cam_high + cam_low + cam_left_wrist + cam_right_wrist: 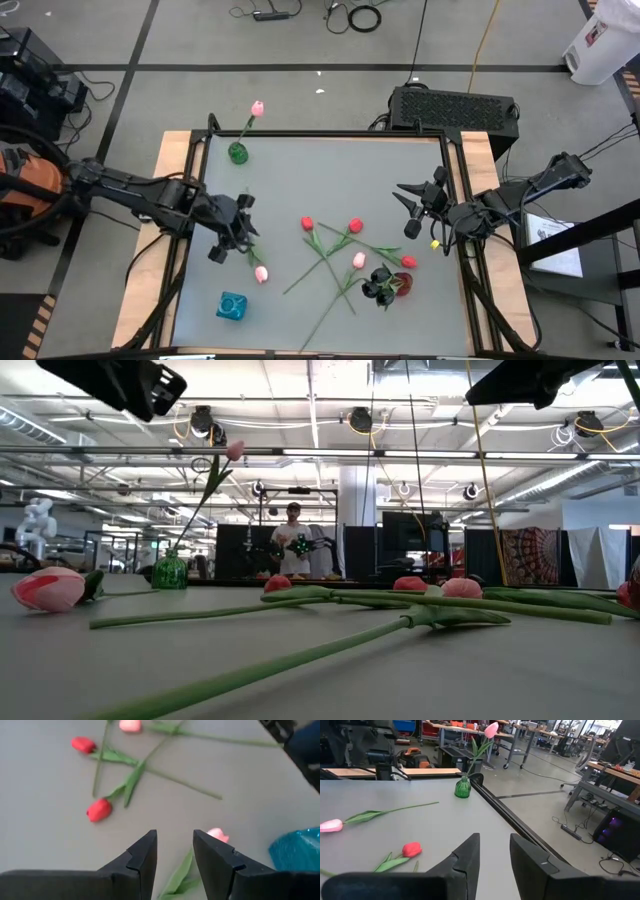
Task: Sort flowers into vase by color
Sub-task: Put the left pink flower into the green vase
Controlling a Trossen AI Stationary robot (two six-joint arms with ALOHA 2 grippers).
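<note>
Overhead, the grey bench (330, 170) carries loose red and pink artificial tulips (345, 255), black ones in a red vase, one pink tulip standing in a small green glass vase (237, 152) at its far edge, and a teal glass vase (232, 305) near the front. At bench height, a pink tulip head (48, 588) lies nearest and the green vase looks small and far. Past the left gripper (175, 851), fingers parted and empty, a pink tulip lies just below, perhaps untouched; the right gripper (494, 851), also parted and empty, hangs by the bench's right edge.

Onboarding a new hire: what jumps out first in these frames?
The tangle of red and pink tulips strewn across the table's right-centre. Next, the green vase at the far-left corner, already holding one pink tulip. The left end effector hovers open over a lone pink tulip near the blue vase.
</note>
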